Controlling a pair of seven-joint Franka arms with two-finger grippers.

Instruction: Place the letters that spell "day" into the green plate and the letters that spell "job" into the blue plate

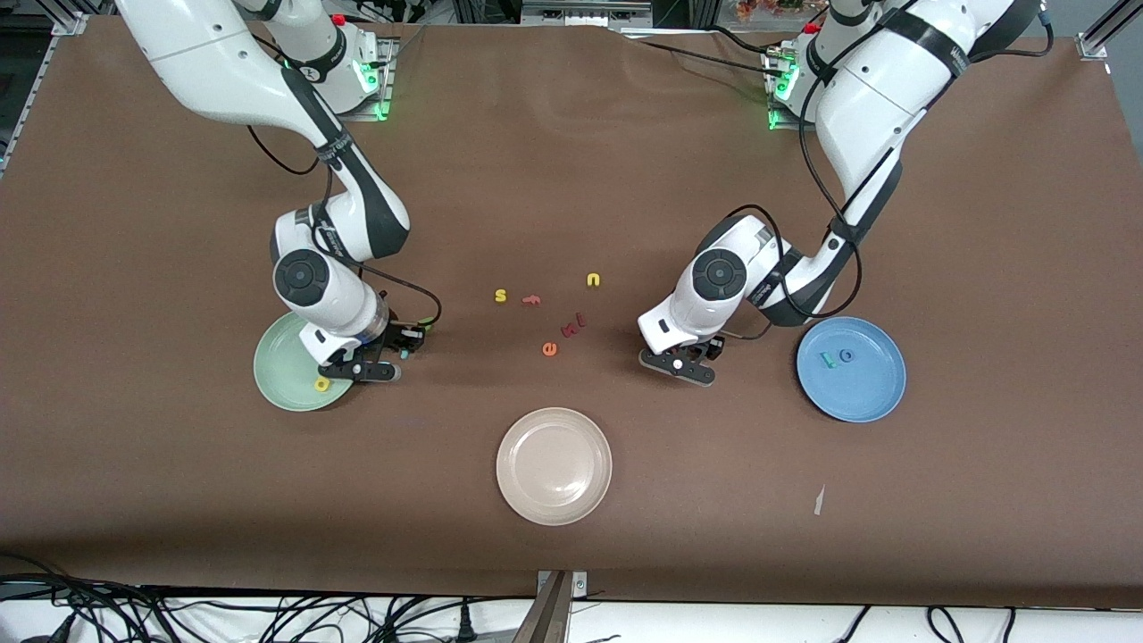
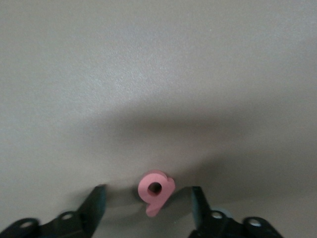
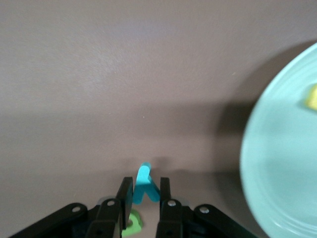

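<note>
The teal y [image 3: 143, 184] is clamped between the right gripper's [image 3: 142, 194] closed fingers, just beside the green plate [image 1: 275, 371], where the yellow a [image 1: 321, 385] already lies. The salmon-red b [image 2: 155, 191] rests on the table between the left gripper's [image 2: 147, 208] spread fingers — untouched. The blue plate [image 1: 871, 393] holds the teal j [image 1: 827, 360] and blue o [image 1: 846, 355].

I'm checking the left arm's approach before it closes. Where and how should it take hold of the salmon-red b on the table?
The b lies flat on the table, between the open fingers of the left pincer. Coming straight down from above seems best, pinching across the round bowl and stem so the two fingers press on its outer edges. It is thin and flat, so a side approach would probably only push it along.
</note>
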